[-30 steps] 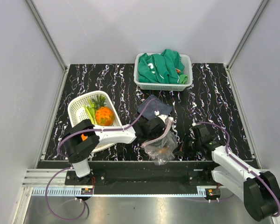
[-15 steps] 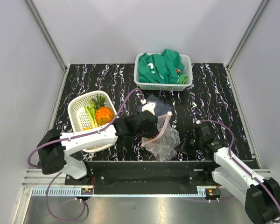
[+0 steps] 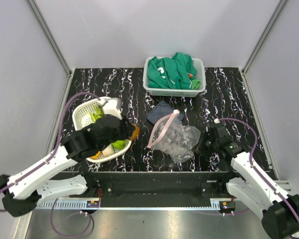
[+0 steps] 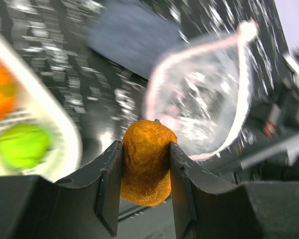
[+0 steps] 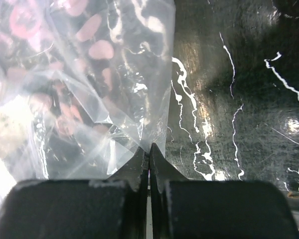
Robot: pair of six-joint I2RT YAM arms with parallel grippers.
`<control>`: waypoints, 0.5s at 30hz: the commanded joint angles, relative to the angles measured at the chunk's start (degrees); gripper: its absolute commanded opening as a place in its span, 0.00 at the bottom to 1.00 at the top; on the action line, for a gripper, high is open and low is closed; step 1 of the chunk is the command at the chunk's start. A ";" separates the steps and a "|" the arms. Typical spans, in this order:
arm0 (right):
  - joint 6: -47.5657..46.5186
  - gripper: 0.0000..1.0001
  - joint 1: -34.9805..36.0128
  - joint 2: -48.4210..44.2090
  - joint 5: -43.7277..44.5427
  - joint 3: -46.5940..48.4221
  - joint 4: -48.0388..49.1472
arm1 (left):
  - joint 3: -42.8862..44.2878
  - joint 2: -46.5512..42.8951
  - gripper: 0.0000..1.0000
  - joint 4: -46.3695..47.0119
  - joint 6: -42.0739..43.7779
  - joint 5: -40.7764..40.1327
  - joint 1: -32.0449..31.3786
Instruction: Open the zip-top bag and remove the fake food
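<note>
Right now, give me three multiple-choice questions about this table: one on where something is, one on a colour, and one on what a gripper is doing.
1. Where is the green shirt?
A) in the far basket
B) in the left basket
C) on the bare table

2. On the bag, what colour is the zip strip?
A) blue
B) pink
C) yellow

3. What is the left gripper doing?
A) open and empty
B) clamped on an orange toy piece
C) clamped on the bag

Answers:
1. A, because the shirt fills the basket at the back edge.
2. B, because the strip shows pink in both the top and the left wrist views.
3. B, because the orange piece sits squeezed between both fingers.
</note>
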 commanded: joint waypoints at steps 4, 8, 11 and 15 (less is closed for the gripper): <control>-2.56 0.00 -0.21 0.04 1.09 4.53 -3.66 | -6.93 -6.93 0.00 -12.78 -1.42 -4.98 15.40; -3.17 0.00 -0.21 -0.13 0.47 6.02 -4.89 | -10.36 -5.88 0.01 -14.02 -3.00 -6.49 21.28; -3.26 0.00 -0.29 -0.57 1.17 7.34 -6.12 | -11.51 -4.12 0.00 -14.28 -3.26 -7.18 26.04; -3.17 0.00 -0.29 -0.49 3.01 8.84 -8.23 | -10.81 -3.33 0.55 -13.85 -4.05 -7.02 26.57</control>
